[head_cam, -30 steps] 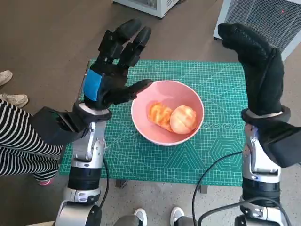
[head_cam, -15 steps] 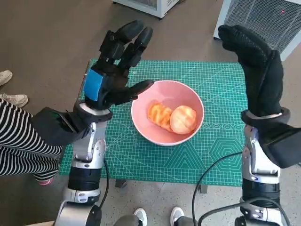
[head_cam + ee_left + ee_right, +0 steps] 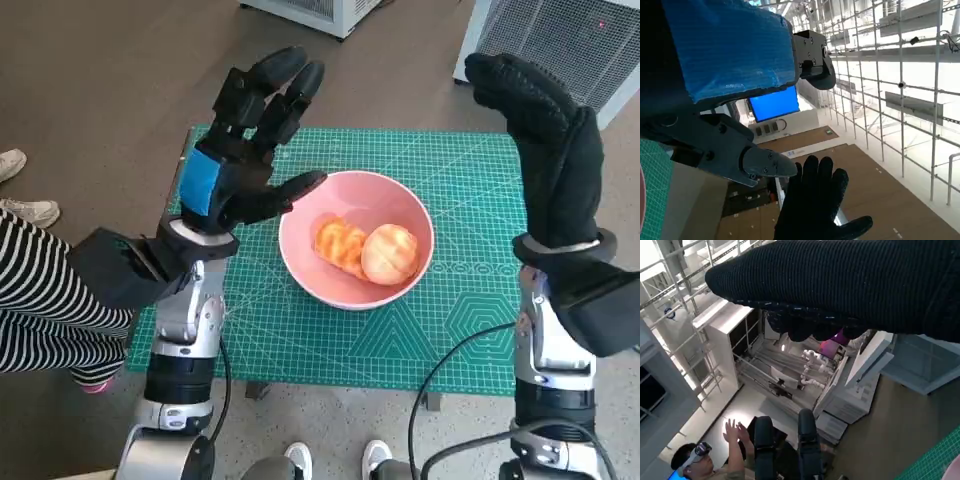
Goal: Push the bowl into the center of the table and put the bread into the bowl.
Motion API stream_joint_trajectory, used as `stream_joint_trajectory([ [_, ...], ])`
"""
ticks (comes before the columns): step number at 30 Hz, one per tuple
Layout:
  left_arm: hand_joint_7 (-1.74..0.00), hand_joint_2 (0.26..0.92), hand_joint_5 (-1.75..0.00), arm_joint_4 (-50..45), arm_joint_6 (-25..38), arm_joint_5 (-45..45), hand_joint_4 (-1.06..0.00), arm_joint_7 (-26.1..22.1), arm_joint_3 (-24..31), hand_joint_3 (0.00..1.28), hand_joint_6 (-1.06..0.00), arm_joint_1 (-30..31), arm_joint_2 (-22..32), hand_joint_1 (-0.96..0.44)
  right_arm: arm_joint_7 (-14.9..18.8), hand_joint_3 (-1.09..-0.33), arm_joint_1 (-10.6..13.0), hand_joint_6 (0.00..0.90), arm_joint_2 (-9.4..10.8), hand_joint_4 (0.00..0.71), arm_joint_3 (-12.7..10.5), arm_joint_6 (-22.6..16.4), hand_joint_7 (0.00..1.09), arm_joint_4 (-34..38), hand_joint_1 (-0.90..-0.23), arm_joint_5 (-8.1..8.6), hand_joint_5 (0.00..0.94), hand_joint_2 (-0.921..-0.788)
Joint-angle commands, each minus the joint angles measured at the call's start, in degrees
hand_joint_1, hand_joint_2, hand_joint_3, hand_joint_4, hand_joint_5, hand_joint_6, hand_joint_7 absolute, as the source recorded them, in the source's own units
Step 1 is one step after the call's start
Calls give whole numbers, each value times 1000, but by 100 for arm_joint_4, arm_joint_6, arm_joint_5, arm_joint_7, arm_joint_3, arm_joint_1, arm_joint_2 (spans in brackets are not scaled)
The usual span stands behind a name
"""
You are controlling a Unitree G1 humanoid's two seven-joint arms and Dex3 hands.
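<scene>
The round pink bowl (image 3: 356,239) sits mid-worktop (image 3: 300,330) with two golden bread pieces (image 3: 366,248) inside, so the job looks done. Left robot hand (image 3: 243,150) and right robot hand (image 3: 545,145) are wide, holding nothing.

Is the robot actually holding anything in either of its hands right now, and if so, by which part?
Nothing is held. The left hand and the right hand are both raised and open, fingers spread. The bread lies in the pink bowl.
</scene>
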Motion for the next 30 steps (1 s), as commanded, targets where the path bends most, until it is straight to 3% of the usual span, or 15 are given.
stream_joint_trajectory([
  [1,-719,876,-50,-46,-25,80,-216,1,-17,239,1,-35,57,-136,-39,-752,122,-1,33,167,6,37,567,39,-746,-20,0,-921],
  [30,-729,837,-96,-100,76,48,-217,-39,-61,315,1,-72,68,-140,-7,-752,78,-1,28,167,-8,-13,567,134,-746,30,0,-921],
])
